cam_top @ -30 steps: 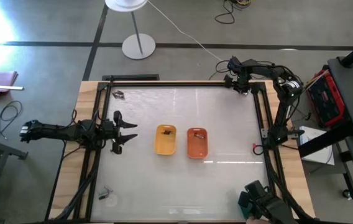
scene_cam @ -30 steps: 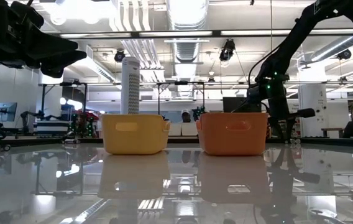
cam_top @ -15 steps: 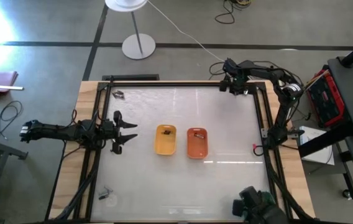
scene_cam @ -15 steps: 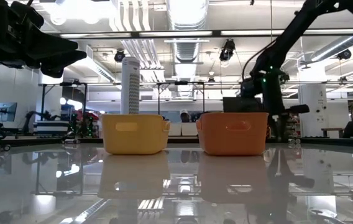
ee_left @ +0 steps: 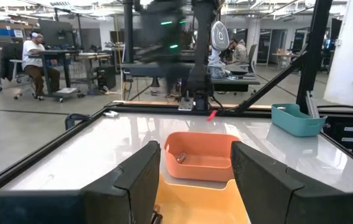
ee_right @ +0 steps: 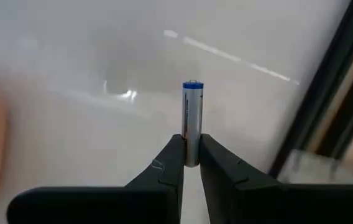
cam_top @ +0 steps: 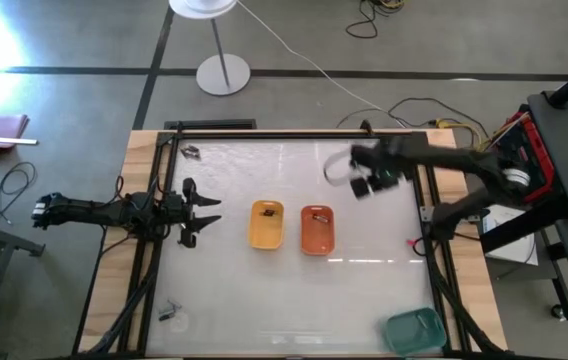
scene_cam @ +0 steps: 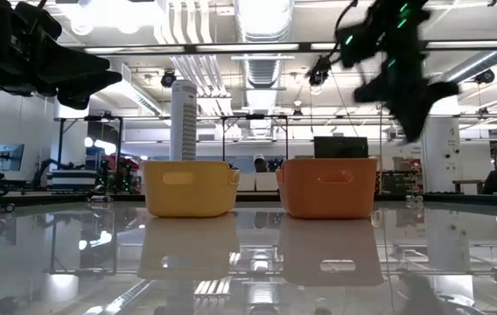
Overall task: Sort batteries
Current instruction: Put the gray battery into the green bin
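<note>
One battery (ee_right: 191, 121) (silvery, blue-capped) stands pinched between the fingertips of the right gripper (cam_top: 369, 180), which hangs raised above the table (cam_top: 364, 290), just beyond the orange tray (cam_top: 317, 229). Farther off, past the yellow tray (cam_top: 266, 224), the left gripper (cam_top: 204, 212) waits with its fingers spread wide.

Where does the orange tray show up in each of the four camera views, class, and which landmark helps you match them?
High view: orange tray at the table's middle, right of the yellow tray.
Low view: orange tray right of centre, beside the yellow tray.
Left wrist view: orange tray straight ahead, beyond the yellow tray.
Right wrist view: an orange blur at the edge, too unclear to identify.
Shared landmark: the yellow tray.
</note>
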